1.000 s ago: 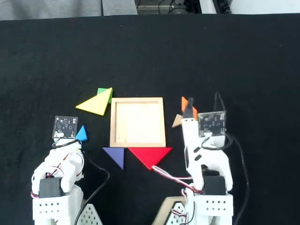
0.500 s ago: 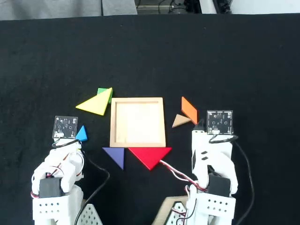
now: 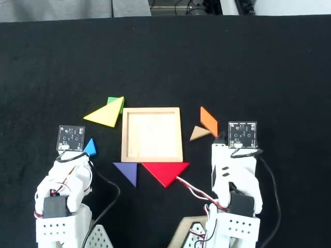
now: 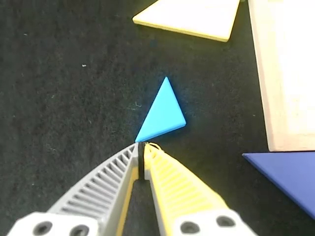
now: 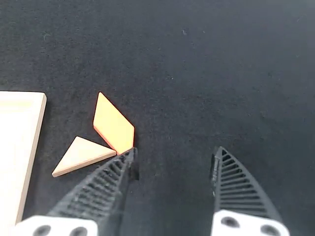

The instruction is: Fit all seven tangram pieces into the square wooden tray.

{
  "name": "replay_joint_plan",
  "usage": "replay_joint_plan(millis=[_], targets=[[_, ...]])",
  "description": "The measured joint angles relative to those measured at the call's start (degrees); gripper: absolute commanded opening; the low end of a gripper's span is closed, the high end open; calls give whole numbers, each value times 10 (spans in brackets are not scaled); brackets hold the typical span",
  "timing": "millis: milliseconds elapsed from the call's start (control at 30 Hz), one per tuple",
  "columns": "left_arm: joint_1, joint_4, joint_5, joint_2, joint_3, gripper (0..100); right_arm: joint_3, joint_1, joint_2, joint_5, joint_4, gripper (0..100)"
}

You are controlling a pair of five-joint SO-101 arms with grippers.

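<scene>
- Nearest to us, the left claw (image 4: pixel 142 147) is clenched shut, with its tips right at a corner of the blue triangle (image 4: pixel 162 115).
- We've got the right claw (image 5: pixel 174 155) released, one finger just beside the orange piece (image 5: pixel 114 123), with the tan triangle (image 5: pixel 81 155) right next to that.
- Red triangle (image 3: pixel 165 170) and navy triangle (image 3: pixel 128 170) sit along the tray's (image 3: pixel 151 110) near edge.
- Yellow triangle (image 3: pixel 107 113) overlaps a green piece (image 3: pixel 111 101) off the tray's far left corner.
</scene>
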Motion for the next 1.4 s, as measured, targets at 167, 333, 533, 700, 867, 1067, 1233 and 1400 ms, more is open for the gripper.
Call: replay_joint_plan(millis=[167, 333, 533, 700, 867, 1067, 1233, 1400], targets=[[0, -4, -2, 0, 0, 30, 0, 0, 0, 0, 27, 247], [0, -4, -2, 0, 0, 30, 0, 0, 0, 0, 48, 247], [0, -4, -2, 0, 0, 30, 0, 0, 0, 0, 49, 244], [0, -4, -2, 0, 0, 30, 0, 0, 0, 0, 49, 244], [0, -4, -2, 0, 0, 30, 0, 0, 0, 0, 49, 248], [0, -4, -2, 0, 0, 30, 0, 0, 0, 2, 49, 248], [0, -4, -2, 0, 0, 30, 0, -23, 0, 2, 35, 218], [0, -4, -2, 0, 0, 30, 0, -51, 0, 2, 34, 44]])
